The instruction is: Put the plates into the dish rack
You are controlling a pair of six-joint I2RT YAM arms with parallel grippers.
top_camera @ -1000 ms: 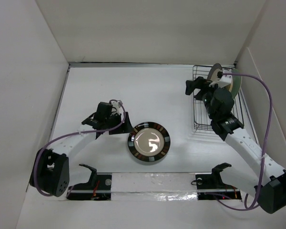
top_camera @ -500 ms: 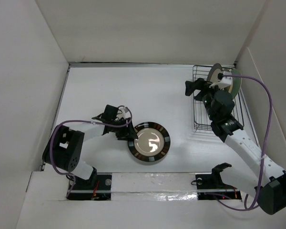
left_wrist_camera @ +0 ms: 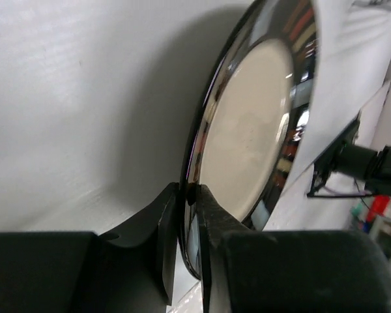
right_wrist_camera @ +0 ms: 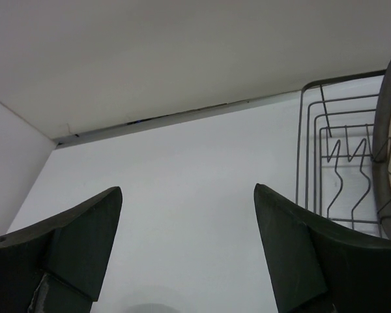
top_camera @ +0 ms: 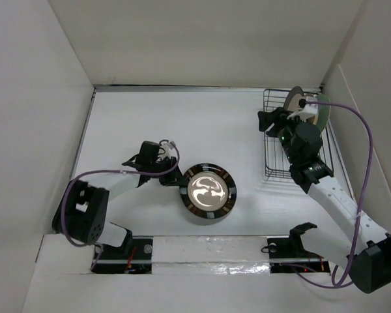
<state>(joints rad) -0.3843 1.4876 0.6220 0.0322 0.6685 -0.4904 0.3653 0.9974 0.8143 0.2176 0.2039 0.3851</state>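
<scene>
Two grippers: the left gripper (left_wrist_camera: 190, 195) had its fingers clamped on the striped-rim plate (top_camera: 210, 193); the right gripper (right_wrist_camera: 188, 190) was spread wide and held nothing.
Striped-rim plate: on the table (top_camera: 182, 124), near its middle, gripped at the left rim, well apart from the dish rack (top_camera: 274, 163).
Dish rack: at the far right, with a pale-green plate (top_camera: 324, 112) and a lighter round plate (top_camera: 291, 99) upright at its far end.
Right gripper position: above the rack's left edge.

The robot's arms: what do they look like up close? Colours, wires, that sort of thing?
The left arm and right arm match: smooth white links between chunky black joints and black bases. A lilac cable loops loosely outside each one, up to the wrist. Both end in matte black jaws, thick and wedge-shaped. No lettering is readable.
</scene>
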